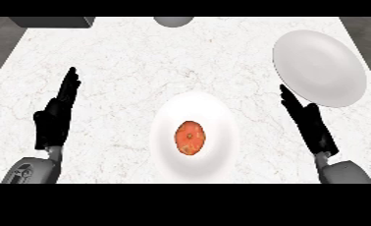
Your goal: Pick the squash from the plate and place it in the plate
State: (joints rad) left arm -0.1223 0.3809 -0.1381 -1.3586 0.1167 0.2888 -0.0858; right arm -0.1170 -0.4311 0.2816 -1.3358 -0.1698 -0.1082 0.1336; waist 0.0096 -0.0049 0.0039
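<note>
Right hand (308,122) open, fingers straight, edge-on near the lower right, just beside the lower rim of the far plate (319,68); holding nothing. Left hand (56,114) open too, fingers up, resting at the left edge of the tabletop (123,53), well apart from everything. Squash (190,137) sitting near the middle of the near plate (194,134), slightly toward the front, untouched. Pick not yet begun.

Risks, judged from this layout:
- Round, smooth-looking squash: likely to roll or squirt sideways if fingers close off-centre, ending on the tabletop.
- Shallow near plate: could slide or tip if pressed at the rim while reaching in.
- Right hand fingertips very close to far plate rim: could nudge it when swinging across.
- Far plate appears tilted or foreshortened, cannot tell which; release too near the edge could let the squash roll off.
- Grey round thing (173,21) and dark box (51,22) at the back edge, well apart, no likely interference.
</note>
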